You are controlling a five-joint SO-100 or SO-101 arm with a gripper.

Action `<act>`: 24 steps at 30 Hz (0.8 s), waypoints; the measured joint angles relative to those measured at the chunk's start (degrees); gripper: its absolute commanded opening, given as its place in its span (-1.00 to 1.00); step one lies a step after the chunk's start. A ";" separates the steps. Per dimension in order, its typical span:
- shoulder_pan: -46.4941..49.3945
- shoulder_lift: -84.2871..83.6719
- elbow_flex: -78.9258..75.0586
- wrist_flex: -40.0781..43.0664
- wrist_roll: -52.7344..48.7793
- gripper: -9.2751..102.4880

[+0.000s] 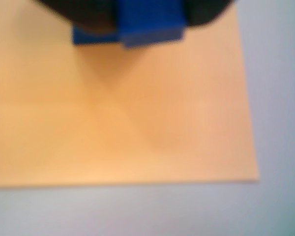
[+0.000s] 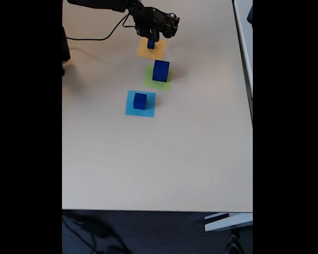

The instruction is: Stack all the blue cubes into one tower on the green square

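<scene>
Item one, a pale beige tabletop (image 2: 148, 159) seen from above in the fixed view, bearing three flat coloured square patches in a slanted row. Item two, a flat orange square patch (image 2: 144, 51) nearest the arm, also seen in the blurred wrist view (image 1: 137, 128) with grey-white table surface around its right and lower edges. Item three, a small solid dark-blue cube (image 2: 150, 45) standing on the orange patch; in the wrist view (image 1: 147, 22) it sits at the top edge, behind a second blue cube held between dark rounded parts of the claw, its lower face just above or on the patch, which of the two cannot be told. Item four, a black two-finger gripper (image 2: 152, 38) on a black arm reaching in from the upper left of the fixed view, directly over the small cube; its fingers are closed on the second blue cube. Item five, a flat light yellow-green square patch (image 2: 150, 80), the middle of the row, carrying a larger dark-blue block (image 2: 160, 70). Item six, a flat light-blue square patch (image 2: 131, 108) carrying a mid-sized dark-blue cube (image 2: 140, 101). Item seven, a black cable (image 2: 95, 37) trailing across the table at upper left
</scene>
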 measured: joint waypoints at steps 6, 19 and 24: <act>0.00 1.58 1.05 -0.18 -2.64 -0.84; -0.79 3.08 1.05 1.14 -2.20 -0.84; -0.79 3.16 1.41 1.14 -2.20 -0.84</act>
